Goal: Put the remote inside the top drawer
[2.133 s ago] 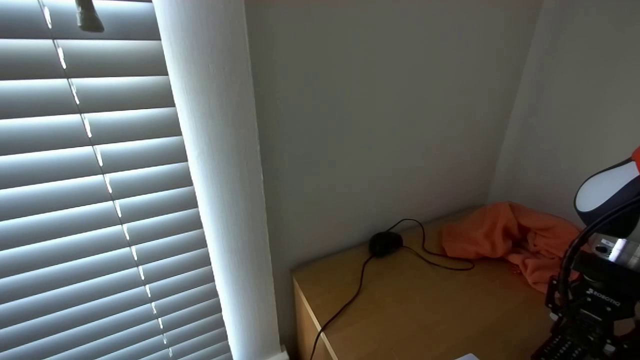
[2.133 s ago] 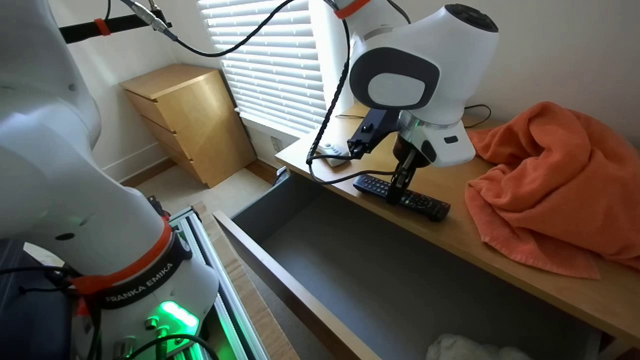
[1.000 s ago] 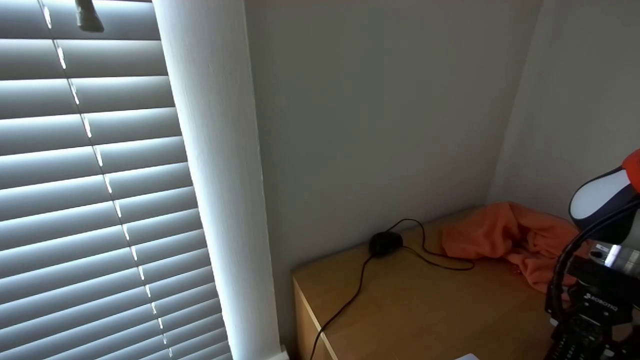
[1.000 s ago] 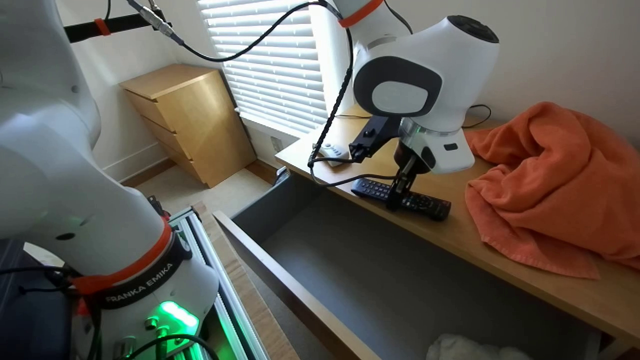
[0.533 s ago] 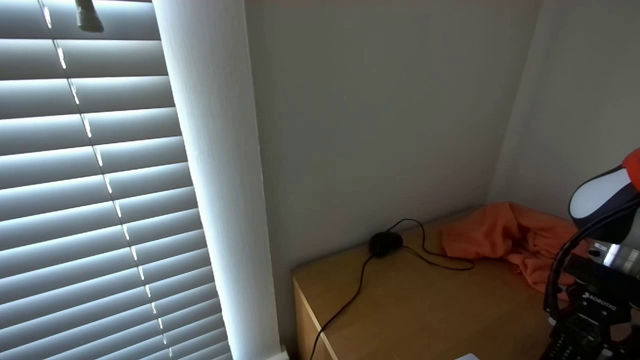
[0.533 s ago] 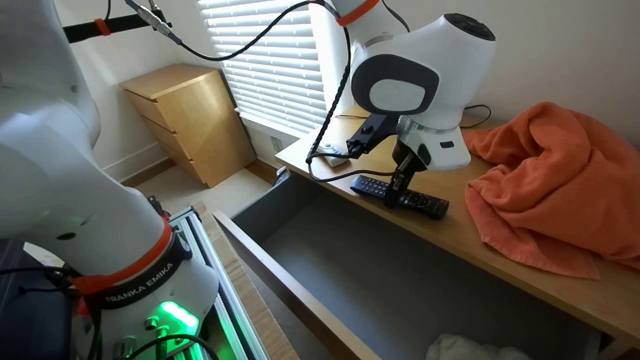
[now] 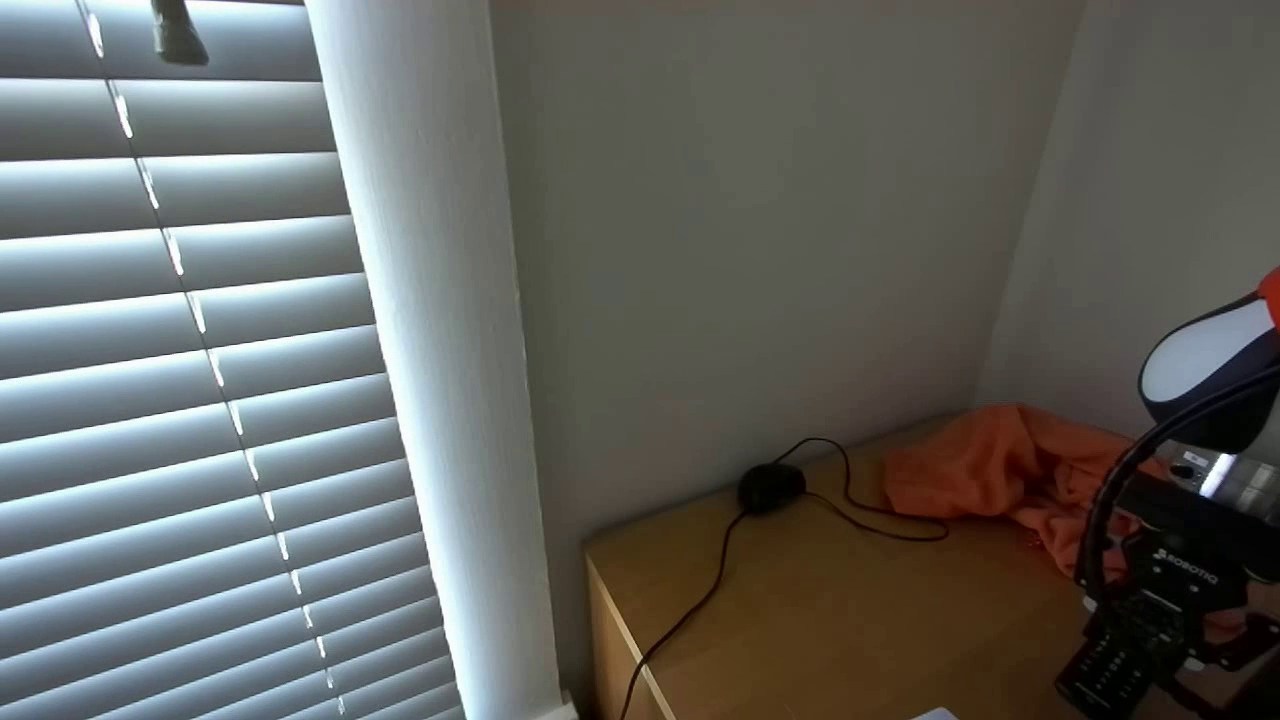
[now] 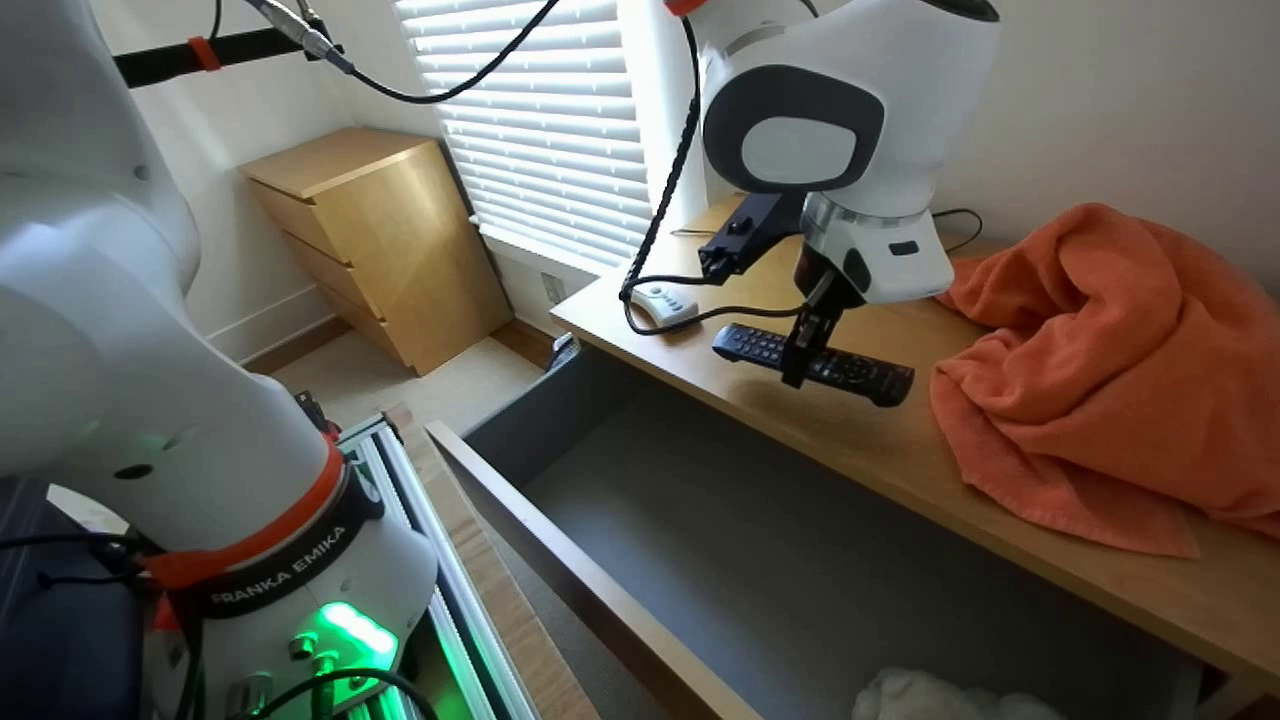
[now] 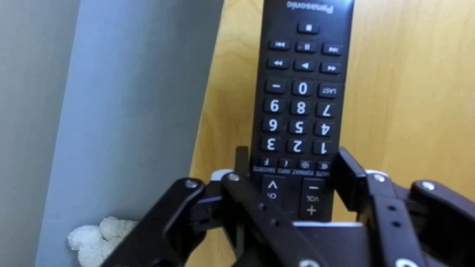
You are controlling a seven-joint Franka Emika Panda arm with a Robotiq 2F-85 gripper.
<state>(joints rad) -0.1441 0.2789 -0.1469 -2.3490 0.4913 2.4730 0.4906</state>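
Observation:
The remote, a slim black slab with many buttons, hangs level or slightly tilted a little above the wooden dresser top (image 8: 1010,535) in an exterior view (image 8: 860,374). Its end also shows in an exterior view (image 7: 1100,682). In the wrist view the remote (image 9: 298,92) lies between the fingers. My gripper (image 9: 293,167) is shut across its narrow width near the volume buttons; the same gripper shows in an exterior view (image 8: 798,360). The top drawer (image 8: 720,530) is pulled open, beside and below the remote. The drawer (image 9: 148,111) is on the left of the wrist view.
An orange cloth (image 8: 1120,380) lies heaped on the dresser top, near the remote's end. A white device with buttons (image 8: 665,305) sits by the far corner. A white fluffy thing (image 8: 945,695) lies in the drawer. A black plug with cable (image 7: 770,487) lies by the wall.
The arm dipped slightly, then rose. The remote, on the dresser top in the earlier frames, has come up with the gripper and is now off the surface.

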